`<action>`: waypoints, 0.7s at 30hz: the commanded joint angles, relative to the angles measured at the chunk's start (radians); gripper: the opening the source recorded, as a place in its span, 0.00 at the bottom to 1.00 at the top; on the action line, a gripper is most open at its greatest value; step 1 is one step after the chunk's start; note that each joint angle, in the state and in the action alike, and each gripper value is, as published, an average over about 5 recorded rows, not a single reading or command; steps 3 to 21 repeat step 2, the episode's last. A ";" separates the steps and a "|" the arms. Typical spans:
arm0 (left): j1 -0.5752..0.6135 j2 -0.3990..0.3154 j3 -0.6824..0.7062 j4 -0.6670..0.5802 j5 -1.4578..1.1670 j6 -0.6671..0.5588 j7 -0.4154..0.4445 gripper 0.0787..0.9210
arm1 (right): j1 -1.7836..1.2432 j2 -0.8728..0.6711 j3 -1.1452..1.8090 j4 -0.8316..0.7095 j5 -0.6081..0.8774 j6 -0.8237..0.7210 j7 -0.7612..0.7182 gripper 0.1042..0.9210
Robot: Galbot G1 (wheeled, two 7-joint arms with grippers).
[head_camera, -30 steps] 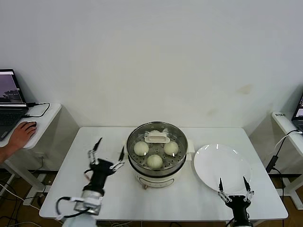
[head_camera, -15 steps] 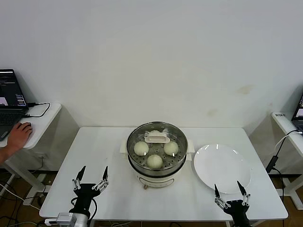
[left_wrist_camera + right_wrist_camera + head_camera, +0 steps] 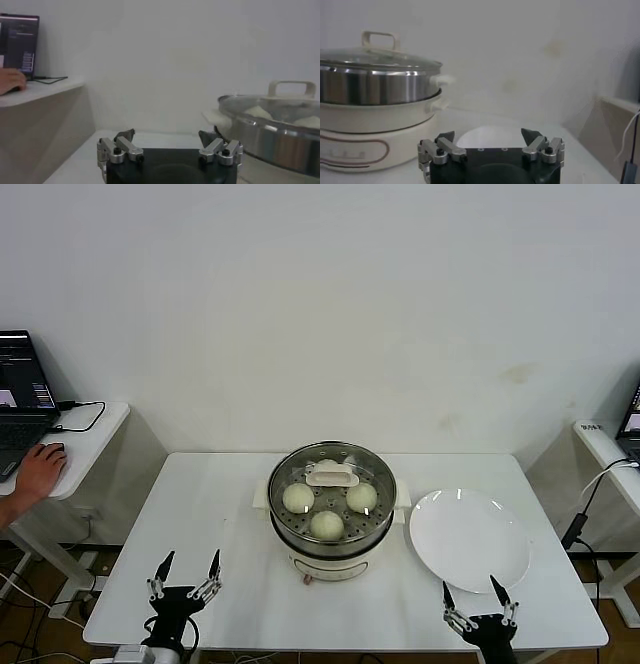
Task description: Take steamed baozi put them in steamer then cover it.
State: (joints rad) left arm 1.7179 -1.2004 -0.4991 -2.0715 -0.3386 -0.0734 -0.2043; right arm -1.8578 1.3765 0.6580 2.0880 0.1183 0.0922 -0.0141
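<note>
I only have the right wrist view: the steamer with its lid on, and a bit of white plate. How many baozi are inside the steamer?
Observer: The head view shows three baozi through the glass lid of the steamer. Whether a fourth sits under the lid's handle, I cannot tell.
Operator: Is anything left on the plate?
Observer: No, the white plate is bare; it lies on the table to the steamer's right.
Operator: My right gripper is open by the plate. Where is the left gripper?
Observer: The left gripper is open and empty at the table's near left edge, apart from the steamer.
</note>
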 commanded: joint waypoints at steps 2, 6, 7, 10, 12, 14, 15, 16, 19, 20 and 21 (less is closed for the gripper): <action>0.022 -0.008 -0.008 0.029 0.003 -0.014 0.017 0.88 | -0.021 -0.009 -0.017 0.024 0.010 -0.034 0.006 0.88; 0.022 -0.008 -0.008 0.029 0.003 -0.014 0.017 0.88 | -0.021 -0.009 -0.017 0.024 0.010 -0.034 0.006 0.88; 0.022 -0.008 -0.008 0.029 0.003 -0.014 0.017 0.88 | -0.021 -0.009 -0.017 0.024 0.010 -0.034 0.006 0.88; 0.022 -0.008 -0.008 0.029 0.003 -0.014 0.017 0.88 | -0.021 -0.009 -0.017 0.024 0.010 -0.034 0.006 0.88; 0.022 -0.008 -0.008 0.029 0.003 -0.014 0.017 0.88 | -0.021 -0.009 -0.017 0.024 0.010 -0.034 0.006 0.88; 0.022 -0.008 -0.008 0.029 0.003 -0.014 0.017 0.88 | -0.021 -0.009 -0.017 0.024 0.010 -0.034 0.006 0.88; 0.022 -0.008 -0.008 0.029 0.003 -0.014 0.017 0.88 | -0.021 -0.009 -0.017 0.024 0.010 -0.034 0.006 0.88; 0.022 -0.008 -0.008 0.029 0.003 -0.014 0.017 0.88 | -0.021 -0.009 -0.017 0.024 0.010 -0.034 0.006 0.88; 0.022 -0.008 -0.008 0.029 0.003 -0.014 0.017 0.88 | -0.021 -0.009 -0.017 0.024 0.010 -0.034 0.006 0.88; 0.022 -0.008 -0.008 0.029 0.003 -0.014 0.017 0.88 | -0.021 -0.009 -0.017 0.024 0.010 -0.034 0.006 0.88; 0.022 -0.008 -0.008 0.029 0.003 -0.014 0.017 0.88 | -0.021 -0.009 -0.017 0.024 0.010 -0.034 0.006 0.88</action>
